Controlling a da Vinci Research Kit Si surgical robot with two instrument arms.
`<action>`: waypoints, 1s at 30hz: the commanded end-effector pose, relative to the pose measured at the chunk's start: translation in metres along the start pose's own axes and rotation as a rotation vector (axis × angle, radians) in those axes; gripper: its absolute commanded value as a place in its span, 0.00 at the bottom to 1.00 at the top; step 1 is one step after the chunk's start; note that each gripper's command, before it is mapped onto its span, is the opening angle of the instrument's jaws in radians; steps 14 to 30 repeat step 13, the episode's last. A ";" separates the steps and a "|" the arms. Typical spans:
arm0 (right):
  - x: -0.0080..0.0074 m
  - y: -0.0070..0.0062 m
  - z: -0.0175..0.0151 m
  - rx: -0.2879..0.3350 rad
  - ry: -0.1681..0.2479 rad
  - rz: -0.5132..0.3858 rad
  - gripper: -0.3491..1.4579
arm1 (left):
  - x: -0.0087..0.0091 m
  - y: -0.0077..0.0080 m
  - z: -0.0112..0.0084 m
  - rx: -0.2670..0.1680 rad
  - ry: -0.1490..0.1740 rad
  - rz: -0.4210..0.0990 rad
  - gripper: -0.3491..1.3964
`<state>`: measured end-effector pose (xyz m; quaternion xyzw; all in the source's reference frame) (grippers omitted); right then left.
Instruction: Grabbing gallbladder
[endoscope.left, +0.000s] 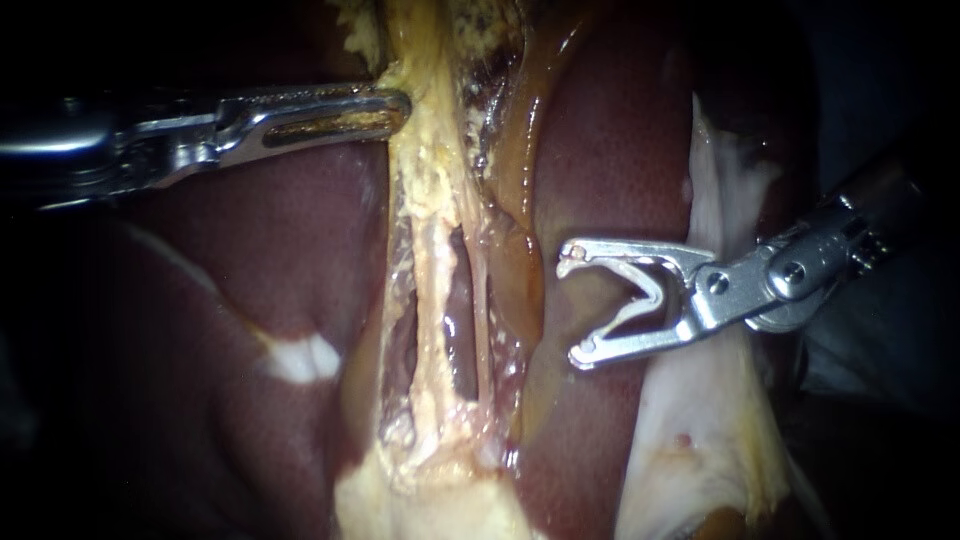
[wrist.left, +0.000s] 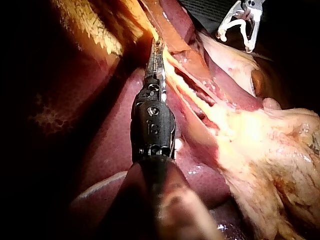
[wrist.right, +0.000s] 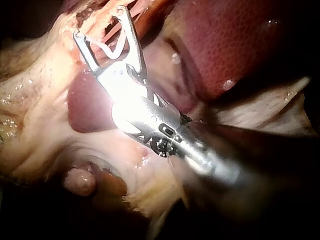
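Note:
My left instrument (endoscope.left: 400, 108) comes in from the left, high in the endoscope view, its jaws shut on the edge of a yellow fatty band of tissue (endoscope.left: 430, 170). In the left wrist view its jaws (wrist.left: 156, 42) lie together on that same band (wrist.left: 172, 75). Below the grip, two pale tubes (endoscope.left: 432, 290) (endoscope.left: 482, 300) run stretched side by side. My right instrument (endoscope.left: 575, 307) holds a white V-shaped clip (endoscope.left: 645, 290) between wide-spread jaws, clear of the tubes, over the liver. An amber strip (endoscope.left: 515, 170) lies beside the band; I cannot tell whether it is the gallbladder.
Dark red liver (endoscope.left: 280, 250) lies on both sides of the tubes. A pale white membrane (endoscope.left: 720, 420) hangs under my right instrument. More yellow fat (endoscope.left: 430, 500) spreads at the tubes' lower end. The right wrist view shows pale tissue (wrist.right: 30, 115) beside the jaws.

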<state>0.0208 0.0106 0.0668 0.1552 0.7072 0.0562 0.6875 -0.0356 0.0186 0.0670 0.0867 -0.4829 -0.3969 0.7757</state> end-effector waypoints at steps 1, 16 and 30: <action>0.0000 0.0000 0.0000 0.000 0.000 0.000 0.51 | 0.0000 0.0000 0.0000 0.002 0.000 0.000 0.00; 0.0000 0.0000 0.0001 0.000 0.000 0.000 0.51 | 0.0000 0.0000 -0.0001 0.003 0.000 0.000 0.00; 0.0000 0.0000 0.0001 0.000 0.000 0.000 0.51 | 0.0000 0.0000 -0.0001 0.003 0.000 0.000 0.00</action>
